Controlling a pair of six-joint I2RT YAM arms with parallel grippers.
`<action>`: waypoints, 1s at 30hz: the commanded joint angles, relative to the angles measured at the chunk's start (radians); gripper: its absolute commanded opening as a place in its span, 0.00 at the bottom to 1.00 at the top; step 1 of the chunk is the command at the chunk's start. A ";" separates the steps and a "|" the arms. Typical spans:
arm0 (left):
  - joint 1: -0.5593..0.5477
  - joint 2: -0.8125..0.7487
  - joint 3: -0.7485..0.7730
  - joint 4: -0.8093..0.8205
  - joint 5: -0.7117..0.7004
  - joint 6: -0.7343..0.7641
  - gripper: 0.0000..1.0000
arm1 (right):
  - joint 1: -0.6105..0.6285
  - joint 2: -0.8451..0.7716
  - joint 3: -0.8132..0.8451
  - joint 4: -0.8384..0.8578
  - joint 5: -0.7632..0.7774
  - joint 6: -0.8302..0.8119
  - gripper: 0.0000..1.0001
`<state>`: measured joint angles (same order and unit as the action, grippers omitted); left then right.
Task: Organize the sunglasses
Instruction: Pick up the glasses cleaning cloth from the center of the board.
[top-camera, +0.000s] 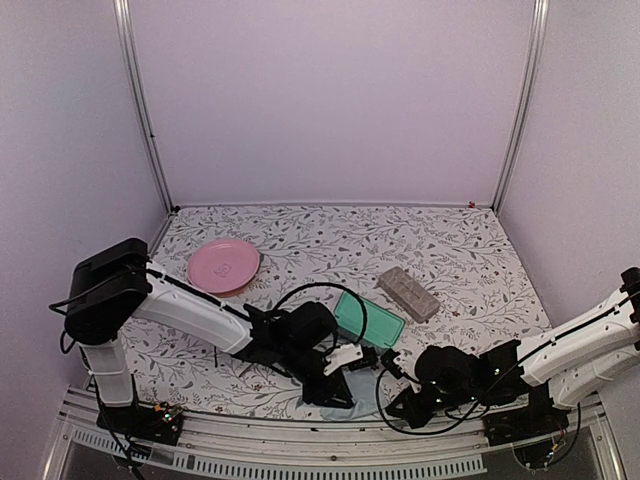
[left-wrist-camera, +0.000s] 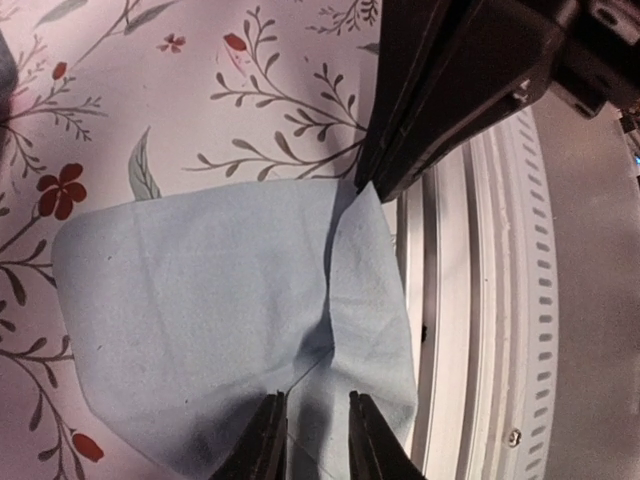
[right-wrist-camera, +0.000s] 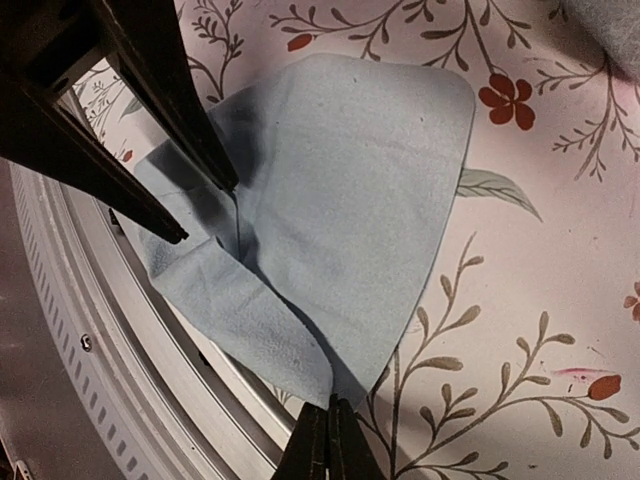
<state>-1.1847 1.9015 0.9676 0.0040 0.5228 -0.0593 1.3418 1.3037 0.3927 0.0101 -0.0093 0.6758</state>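
The sunglasses do not show in any view. A pale blue cloth lies on the flowered table right by the front rail. My right gripper is shut on one corner of it and holds that corner lifted, so a flap folds over the rest. My left gripper faces it from the other side. Its jaws stand a little apart, the fingertips down on the cloth on either side of a crease. In the top view both grippers meet low at the table's front edge, over the cloth.
A pink plate sits at the left. An open teal case lies just behind the grippers, and a grey oblong case lies beyond it. The white slotted front rail runs directly beside the cloth.
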 joint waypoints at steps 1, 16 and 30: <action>-0.011 0.019 0.019 -0.030 -0.014 0.022 0.23 | 0.007 -0.002 -0.009 0.028 0.002 0.007 0.05; -0.028 0.034 0.027 -0.047 -0.054 0.029 0.08 | 0.008 -0.009 -0.007 0.025 0.005 0.009 0.05; -0.025 -0.057 0.010 -0.016 -0.061 0.000 0.00 | 0.008 -0.021 -0.006 0.012 0.010 0.008 0.05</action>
<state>-1.2015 1.9034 0.9844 -0.0273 0.4625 -0.0471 1.3418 1.3033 0.3923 0.0223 -0.0090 0.6781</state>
